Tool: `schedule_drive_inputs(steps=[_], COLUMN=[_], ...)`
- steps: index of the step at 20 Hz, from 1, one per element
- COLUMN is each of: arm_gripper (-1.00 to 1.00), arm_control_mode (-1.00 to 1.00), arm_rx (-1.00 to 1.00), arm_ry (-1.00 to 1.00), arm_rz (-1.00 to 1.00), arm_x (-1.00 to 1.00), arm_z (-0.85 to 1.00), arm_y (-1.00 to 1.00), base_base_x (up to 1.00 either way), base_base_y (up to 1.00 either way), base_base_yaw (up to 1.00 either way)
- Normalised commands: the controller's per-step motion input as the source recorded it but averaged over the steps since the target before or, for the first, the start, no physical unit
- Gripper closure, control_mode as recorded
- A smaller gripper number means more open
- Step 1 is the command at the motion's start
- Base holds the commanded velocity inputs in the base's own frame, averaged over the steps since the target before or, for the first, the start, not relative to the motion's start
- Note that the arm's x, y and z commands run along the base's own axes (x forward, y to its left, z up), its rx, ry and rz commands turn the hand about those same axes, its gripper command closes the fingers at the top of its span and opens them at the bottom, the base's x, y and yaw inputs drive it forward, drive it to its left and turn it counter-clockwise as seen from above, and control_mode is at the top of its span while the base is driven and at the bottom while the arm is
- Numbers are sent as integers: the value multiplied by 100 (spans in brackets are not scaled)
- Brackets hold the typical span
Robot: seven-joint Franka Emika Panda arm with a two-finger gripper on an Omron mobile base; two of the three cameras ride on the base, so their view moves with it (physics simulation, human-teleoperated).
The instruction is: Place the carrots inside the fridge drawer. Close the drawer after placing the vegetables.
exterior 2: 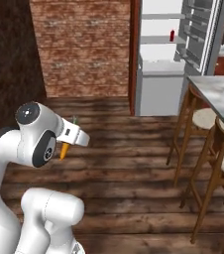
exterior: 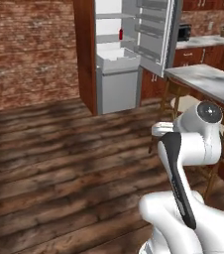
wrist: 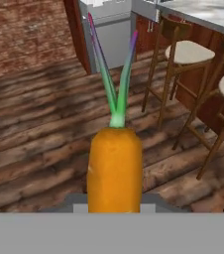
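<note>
From the left base view I see lots of open wooden floor (exterior: pixel 59 163) between my robot and the fridge (exterior: pixel 119 59). The fridge door (exterior: pixel 156 30) is swung open to the right, and the fridge drawer (exterior: pixel 118 60) sticks out, white and boxy. A small red bottle (exterior: pixel 121 34) stands on a shelf above it. A brick wall (exterior: pixel 29 49) runs along the left. On the right a shiny grey stone bench (exterior: pixel 208 82) has a sharp edge, with a wooden stool (exterior: pixel 181 101) tucked under it.

From the right base view the carrot (exterior 2: pixel 64 150) hangs orange and pointed just under the arm's hand, well apart from the fridge. The floor ahead is bare dark planks. Two tall stools with thin legs and round pale seats stand along the right by the bench.

In the hand view the gripper (wrist: pixel 115 203) is closed tight on the carrot. The carrot is smooth and fat here, with long green leaves (wrist: pixel 115 84) poking up and apart. Beyond it lies the plank floor, and the stools are off to the right side.
</note>
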Motion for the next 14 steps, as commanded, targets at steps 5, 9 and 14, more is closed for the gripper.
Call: schedule_drive_inputs(steps=[5, 9, 14], arm_gripper=[100, 100, 100], arm_control_mode=[100, 100, 100], arm_rx=[0, 0, 0], arm_ry=[0, 0, 0], arm_rz=[0, 0, 0], arm_x=[0, 0, 0], arm_z=[0, 0, 0], arm_y=[0, 0, 0], base_base_x=[100, 100, 100], base_base_y=[18, 16, 18], base_base_yaw=[-20, -18, -17])
